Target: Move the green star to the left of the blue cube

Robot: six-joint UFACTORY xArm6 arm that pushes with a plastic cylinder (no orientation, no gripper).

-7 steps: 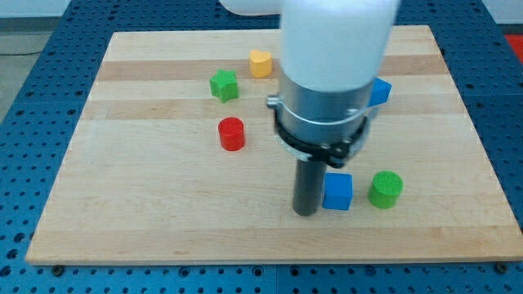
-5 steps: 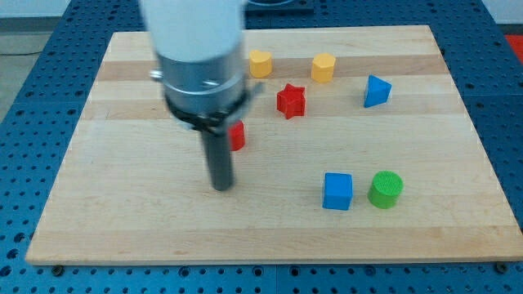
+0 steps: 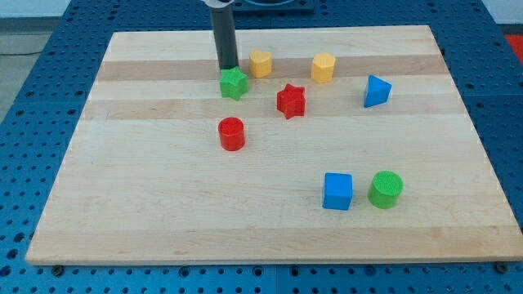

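The green star (image 3: 234,83) lies in the upper middle of the wooden board (image 3: 147,196). My tip (image 3: 228,68) stands just above it in the view, touching or nearly touching its top edge. The blue cube (image 3: 337,191) sits at the lower right, far from the star, with a green cylinder (image 3: 385,189) right next to it on the view's right.
A yellow heart-like block (image 3: 261,63) sits just right of my tip. A yellow hexagon (image 3: 324,68), a red star (image 3: 291,100), a blue triangular block (image 3: 376,91) and a red cylinder (image 3: 231,134) lie around.
The arm has swung from the lower middle of the board up to the top. My tip now stands behind the green star, which has shifted slightly right.
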